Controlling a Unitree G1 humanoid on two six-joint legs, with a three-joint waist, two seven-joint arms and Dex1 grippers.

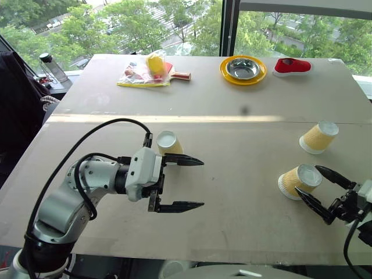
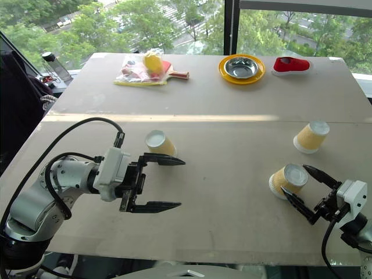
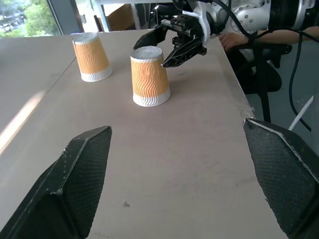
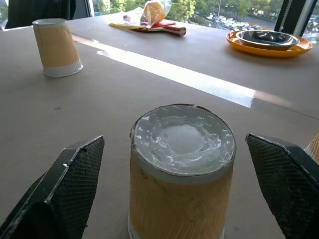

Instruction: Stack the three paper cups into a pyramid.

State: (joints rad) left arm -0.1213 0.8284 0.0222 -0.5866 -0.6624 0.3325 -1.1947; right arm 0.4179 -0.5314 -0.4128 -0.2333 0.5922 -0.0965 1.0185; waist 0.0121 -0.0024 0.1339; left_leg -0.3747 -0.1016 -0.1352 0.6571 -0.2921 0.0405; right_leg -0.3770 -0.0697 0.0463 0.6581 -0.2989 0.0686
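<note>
Three paper cups stand upside down on the grey table (image 1: 232, 221). One cup (image 1: 168, 142) is left of centre, another cup (image 1: 300, 181) is at the near right, and the third cup (image 1: 318, 137) stands just beyond that one. My left gripper (image 1: 200, 183) is open and points right. Its upper finger reaches past the near side of the left cup, and nothing lies between its fingers. My right gripper (image 1: 307, 179) is open, with a fingertip on each side of the near right cup (image 4: 182, 169). I cannot tell whether they touch it.
At the far side of the table are a yellow plate (image 1: 228, 74) with a steel bowl, a red object (image 1: 292, 65) and a plastic bag with a paddle (image 1: 151, 70). A bottle (image 1: 53, 67) stands off the far left corner. The table's front edge is close below both grippers.
</note>
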